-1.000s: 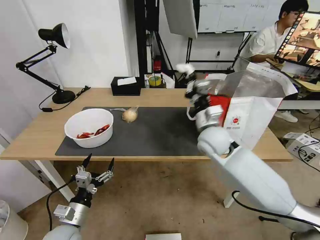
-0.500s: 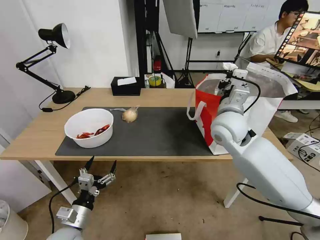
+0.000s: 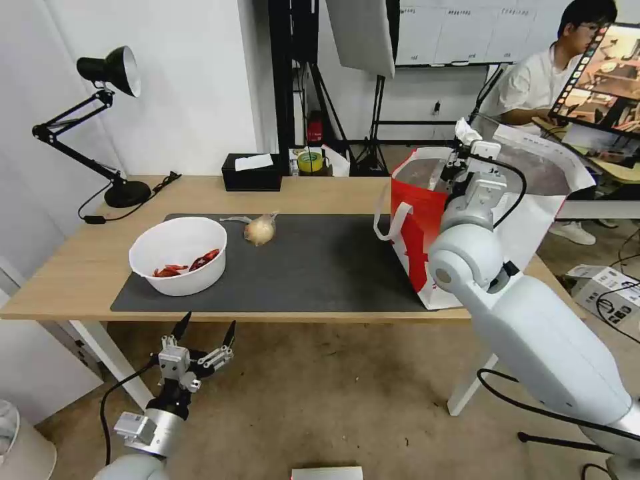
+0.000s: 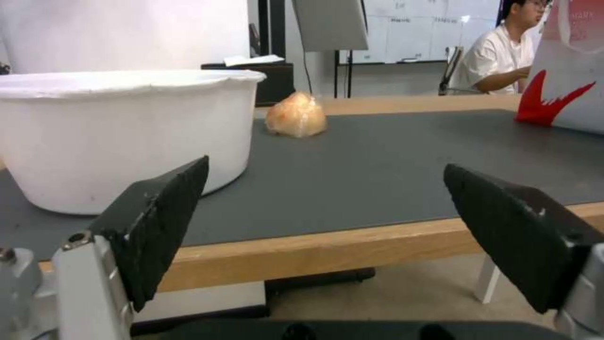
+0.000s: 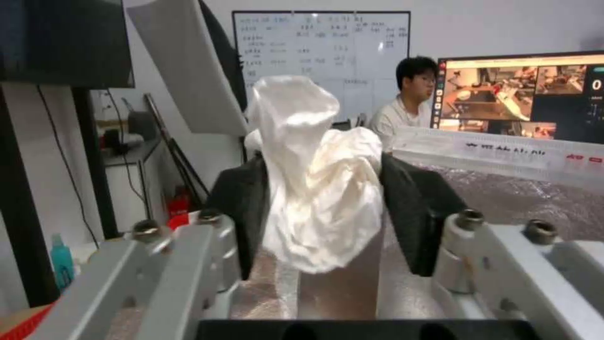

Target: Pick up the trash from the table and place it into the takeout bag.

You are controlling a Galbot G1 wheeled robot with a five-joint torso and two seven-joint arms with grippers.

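white tissue (image 5: 318, 189), crumpled, is sitting pinched between the two dark pads (image 5: 242, 208) of the right gripper (image 5: 324, 212), its top poking up above them. in the head view that gripper (image 3: 465, 148) is hanging over the open mouth of the bag (image 3: 527, 220), with the tissue (image 3: 465, 130) showing as a small white tuft at its tip; whether it is above the rim or a little inside is hard to judge from here. the bag is standing upright at the right end of the desk (image 3: 320, 190), its red side facing the mat (image 3: 313, 263) and its silver lining open to the top, one white loop handle (image 3: 387, 223) drooping over the mat's right edge.

the bowl (image 3: 179, 255) with red scraps is resting on the mat near its front left corner. the knotted clear bag around a tan lump (image 3: 259, 229) is lying near the mat's back edge, just right of the bowl and apart from it; the left wrist view is showing the same lump (image 4: 296, 120) beyond the bowl (image 4: 126, 132).

the left gripper (image 3: 203, 333) is waiting in front of the desk's front edge, before the bowl, with its black fingers (image 4: 160, 222) spread wide and holding nothing.

a black tissue box (image 3: 251, 172) is sitting at the desk's back edge, and a black lamp (image 3: 100, 120) is standing at the back left corner.
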